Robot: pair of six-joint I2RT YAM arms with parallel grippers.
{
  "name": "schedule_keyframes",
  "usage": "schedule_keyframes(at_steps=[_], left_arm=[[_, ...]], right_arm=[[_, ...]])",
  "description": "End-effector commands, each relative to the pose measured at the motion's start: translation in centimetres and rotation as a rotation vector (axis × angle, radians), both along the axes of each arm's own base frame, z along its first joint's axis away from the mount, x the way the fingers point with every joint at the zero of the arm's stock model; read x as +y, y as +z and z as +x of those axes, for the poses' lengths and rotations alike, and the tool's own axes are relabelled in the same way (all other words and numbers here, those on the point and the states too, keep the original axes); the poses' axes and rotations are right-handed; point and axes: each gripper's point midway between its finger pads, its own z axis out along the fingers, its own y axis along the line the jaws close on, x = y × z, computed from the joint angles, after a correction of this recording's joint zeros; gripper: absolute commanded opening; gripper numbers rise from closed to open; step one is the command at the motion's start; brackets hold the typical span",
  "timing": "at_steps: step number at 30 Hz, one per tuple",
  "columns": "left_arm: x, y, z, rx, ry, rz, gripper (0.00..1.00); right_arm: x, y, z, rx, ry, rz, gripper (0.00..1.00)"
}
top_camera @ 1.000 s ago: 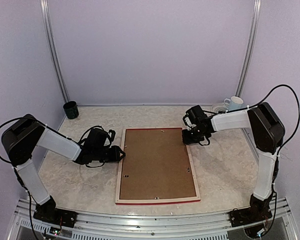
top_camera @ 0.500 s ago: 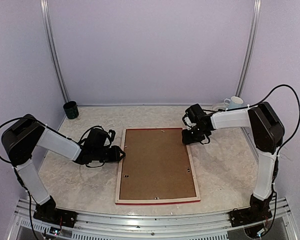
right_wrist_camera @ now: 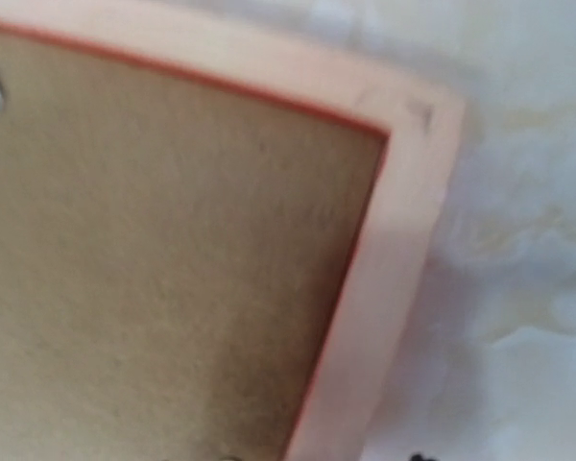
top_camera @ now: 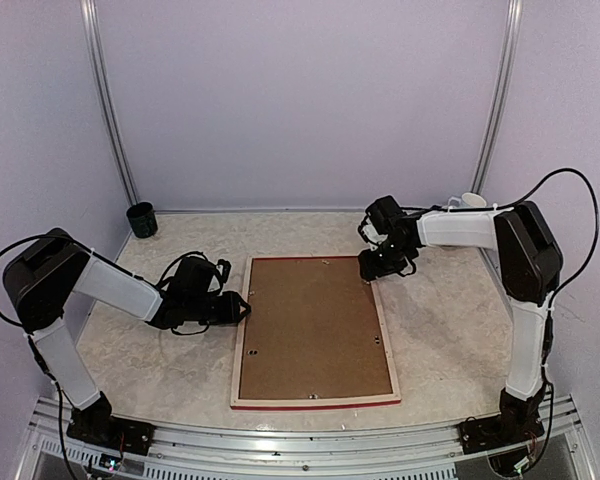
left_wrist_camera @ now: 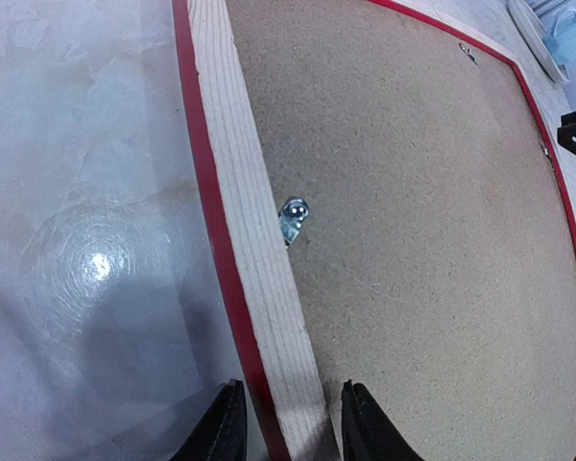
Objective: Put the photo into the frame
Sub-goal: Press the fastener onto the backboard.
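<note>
The right hand [top_camera: 372,266] had slid left over the far right corner of the frame [top_camera: 239,360], its opening unclear; the left hand [top_camera: 244,308] straddled the long left rail, grip uncertain.

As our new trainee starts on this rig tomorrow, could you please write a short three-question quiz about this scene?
1. True or false: the frame lies with its red front facing up.
2. The right gripper hovers over which part of the frame? A) near left corner B) far right corner C) centre
3. What stands in the far left corner of the table?
Key: 1 false, its pale wood back and brown backing board face up. 2 B. 3 a dark cup.
</note>
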Motion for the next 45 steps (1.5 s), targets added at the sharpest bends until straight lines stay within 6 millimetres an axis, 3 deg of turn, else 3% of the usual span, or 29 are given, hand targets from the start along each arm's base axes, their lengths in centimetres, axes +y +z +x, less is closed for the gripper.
schedule_keyframes(at_steps=[1, 9, 19, 32, 34, 36, 40, 45], left_arm=[[0.8, -1.4, -0.9, 0.053, -0.002, 0.029, 0.35], [0.8, -1.4, -0.9, 0.053, 0.002, 0.03, 0.34], [0.8, -1.5, -0.9, 0.055, 0.003, 0.03, 0.35], [0.9, -1.5, -1.0, 0.056, 0.004, 0.031, 0.35], [0.9, -1.5, -1.0, 0.054, 0.006, 0.03, 0.35], [0.9, -1.4, -0.9, 0.051, 0.007, 0.031, 0.35], [1.2, -1.1, -0.8, 0.042, 0.018, 0.033, 0.46], [1.4, -0.1, -0.7, 0.01, 0.032, 0.011, 0.52]], right_arm=[[0.4, -2.1, -1.2, 0.075, 0.045, -0.022, 0.53], [-0.2, -3.4, -1.6, 0.088, 0.042, -0.053, 0.48], [-0.8, -3.0, -1.7, 0.067, 0.032, -0.065, 0.36], [-0.6, -1.8, -1.6, 0.038, 0.031, -0.047, 0.29], [-0.5, -1.6, -1.5, 0.04, 0.034, -0.035, 0.32], [-0.2, -1.3, -1.5, 0.037, 0.036, -0.02, 0.42], [0.1, 0.1, -1.7, 0.015, 0.032, 0.019, 0.59], [0.0, 2.3, -2.6, -0.016, 0.024, 0.072, 0.67]])
